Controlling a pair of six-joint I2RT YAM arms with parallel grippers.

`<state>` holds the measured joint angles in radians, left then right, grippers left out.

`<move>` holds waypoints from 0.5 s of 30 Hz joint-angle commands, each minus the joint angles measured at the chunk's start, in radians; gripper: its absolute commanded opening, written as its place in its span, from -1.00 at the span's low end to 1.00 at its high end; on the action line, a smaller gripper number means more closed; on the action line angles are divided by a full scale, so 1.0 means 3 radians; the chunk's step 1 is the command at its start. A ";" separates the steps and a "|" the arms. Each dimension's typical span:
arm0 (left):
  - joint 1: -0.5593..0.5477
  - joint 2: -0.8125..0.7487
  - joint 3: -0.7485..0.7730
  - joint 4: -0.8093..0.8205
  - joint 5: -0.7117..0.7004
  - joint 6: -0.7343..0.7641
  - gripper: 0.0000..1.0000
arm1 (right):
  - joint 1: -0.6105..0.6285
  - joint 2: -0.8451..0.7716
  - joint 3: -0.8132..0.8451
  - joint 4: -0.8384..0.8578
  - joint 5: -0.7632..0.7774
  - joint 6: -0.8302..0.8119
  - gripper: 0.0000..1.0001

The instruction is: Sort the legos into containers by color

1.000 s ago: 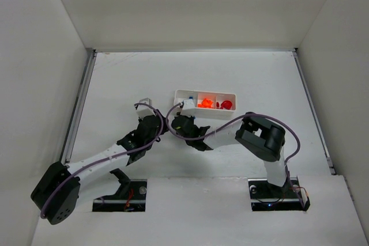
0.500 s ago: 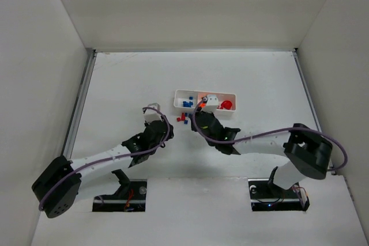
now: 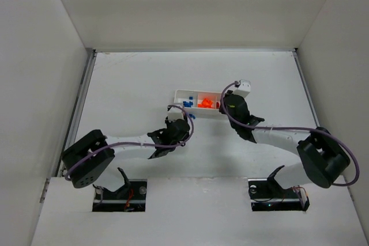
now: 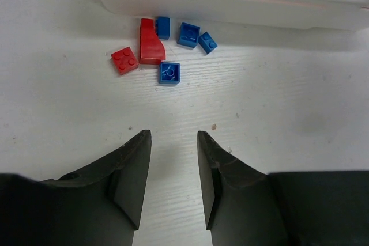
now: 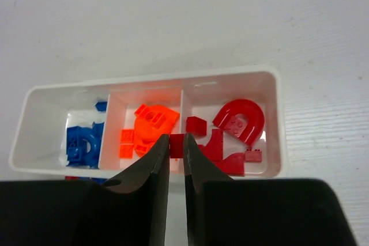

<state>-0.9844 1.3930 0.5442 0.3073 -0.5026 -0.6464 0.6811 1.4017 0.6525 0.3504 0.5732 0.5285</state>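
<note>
Currently, right jaws pinching red lego [image 5: 177, 144] over tray [image 5: 275, 119], left jaws partly open, empty.

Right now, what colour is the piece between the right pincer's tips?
Red; the piece shows best in the right wrist view.

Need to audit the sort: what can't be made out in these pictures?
- Top view: left arm covers the loose legos; right arm covers the tray's red compartment.
- Left wrist view: top edge cuts off the tray's contents.
- Right wrist view: right end effector hides most loose legos; whether it grips the red lego at its tips is unclear.
</note>
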 commanded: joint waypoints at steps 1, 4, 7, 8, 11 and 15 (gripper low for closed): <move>0.0017 0.0158 0.0160 0.0085 -0.0104 0.0084 -0.29 | -0.0125 -0.0004 -0.0012 0.0110 -0.0131 -0.0090 -0.64; 0.0032 0.0352 0.0211 0.0126 -0.0104 0.0094 -0.27 | -0.0207 0.0113 0.0034 0.0156 -0.0182 -0.0090 -0.37; 0.0052 0.0465 0.0252 0.0142 -0.0109 0.0104 -0.27 | -0.0212 0.0134 0.0034 0.0192 -0.0203 -0.0115 -0.13; 0.0057 0.0495 0.0262 0.0147 -0.0114 0.0109 -0.26 | -0.0207 0.0109 0.0019 0.0202 -0.0203 -0.0115 -0.09; 0.0073 0.0592 0.0308 0.0167 -0.0119 0.0145 -0.26 | -0.0202 -0.0009 -0.0048 0.0218 -0.0208 -0.0115 -0.06; 0.0103 0.0756 0.0420 0.0188 -0.0201 0.0227 -0.26 | -0.0202 -0.0137 -0.0150 0.0243 -0.0208 -0.0115 -0.06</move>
<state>-0.9638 1.5925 0.6239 0.3401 -0.5289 -0.6098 0.6193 1.4082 0.6289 0.3687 0.5152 0.5011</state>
